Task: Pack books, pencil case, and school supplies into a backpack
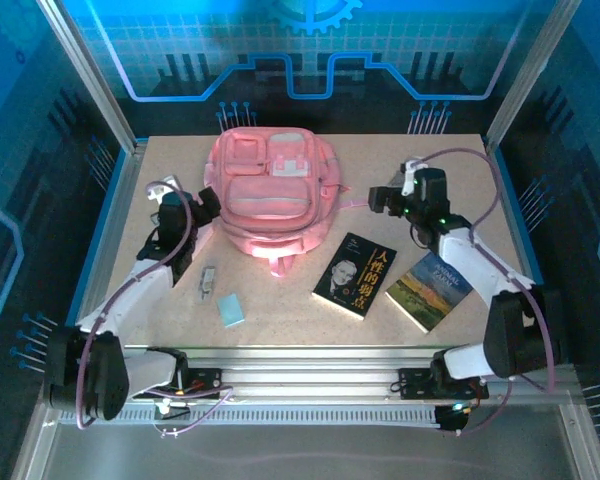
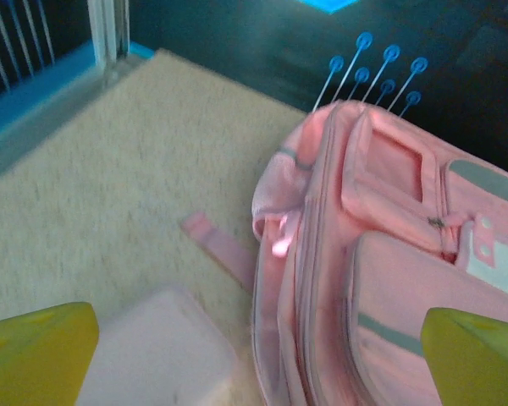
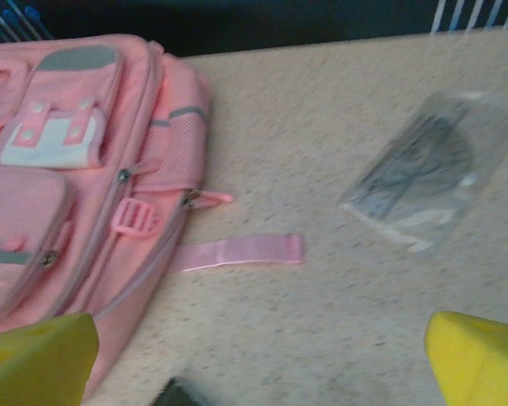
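The pink backpack [image 1: 270, 190] lies flat at the table's middle back, pockets up. My left gripper [image 1: 205, 205] hangs open at its left edge; in the left wrist view the yellow fingers [image 2: 38, 351] straddle the backpack's side [image 2: 322, 279] and a pale pink pencil case [image 2: 152, 351] beside it. My right gripper [image 1: 380, 198] stands open just right of the backpack [image 3: 76, 169], over bare table near a loose strap [image 3: 241, 252]. The black portrait book [image 1: 355, 275] and the landscape book [image 1: 428, 290] lie at front right. A pale blue rectangle [image 1: 231, 308] and a small grey item [image 1: 207, 282] lie at front left.
A clear packet with dark grey contents [image 3: 423, 169] lies on the table behind the right gripper. Metal rails [image 1: 110, 220] and blue walls border the table. Open tabletop [image 1: 290, 320] stretches along the front between the blue rectangle and the books.
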Robot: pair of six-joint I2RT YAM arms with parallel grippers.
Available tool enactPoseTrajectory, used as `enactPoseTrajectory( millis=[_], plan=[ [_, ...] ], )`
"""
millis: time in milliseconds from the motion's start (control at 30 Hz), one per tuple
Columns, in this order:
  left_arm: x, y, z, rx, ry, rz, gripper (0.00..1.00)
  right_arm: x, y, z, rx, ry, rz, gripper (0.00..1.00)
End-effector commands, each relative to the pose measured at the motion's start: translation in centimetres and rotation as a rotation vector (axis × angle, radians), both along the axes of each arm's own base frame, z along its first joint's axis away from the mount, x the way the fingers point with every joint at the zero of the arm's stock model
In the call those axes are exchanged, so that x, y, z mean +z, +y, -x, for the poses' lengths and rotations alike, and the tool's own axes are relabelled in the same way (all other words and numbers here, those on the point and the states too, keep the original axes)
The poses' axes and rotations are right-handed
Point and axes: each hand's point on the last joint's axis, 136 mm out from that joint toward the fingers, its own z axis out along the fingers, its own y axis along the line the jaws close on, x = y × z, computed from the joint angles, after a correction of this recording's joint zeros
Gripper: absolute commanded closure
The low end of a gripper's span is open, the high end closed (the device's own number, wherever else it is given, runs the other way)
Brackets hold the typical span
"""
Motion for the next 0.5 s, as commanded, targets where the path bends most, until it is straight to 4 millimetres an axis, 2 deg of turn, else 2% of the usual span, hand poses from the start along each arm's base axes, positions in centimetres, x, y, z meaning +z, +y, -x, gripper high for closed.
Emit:
enactPoseTrajectory(
  millis=[0,133,300,467],
  plan=[
    [-5.1,-2.3,3.1,0.041,0.168,0.286,0.01,-2.1,2.3,-0.4,-0.01,0.18,-0.093,0.0],
    [-6.5,-5.1,4.2,0.021,0.21,0.383,0.01,-3.7,4.8,-3.5,0.028,0.271,-0.178,0.06],
    [-7.2,-8.3,4.4,-0.003,0.204,0.447,0.01,-6.6,8.6,-7.5,0.093,0.337,-0.293,0.16],
    [-8.8,-11.2,4.2,-0.032,0.257,0.463,0.01,-9.9,10.4,-11.1,0.077,0.381,-0.339,0.21]
  ],
)
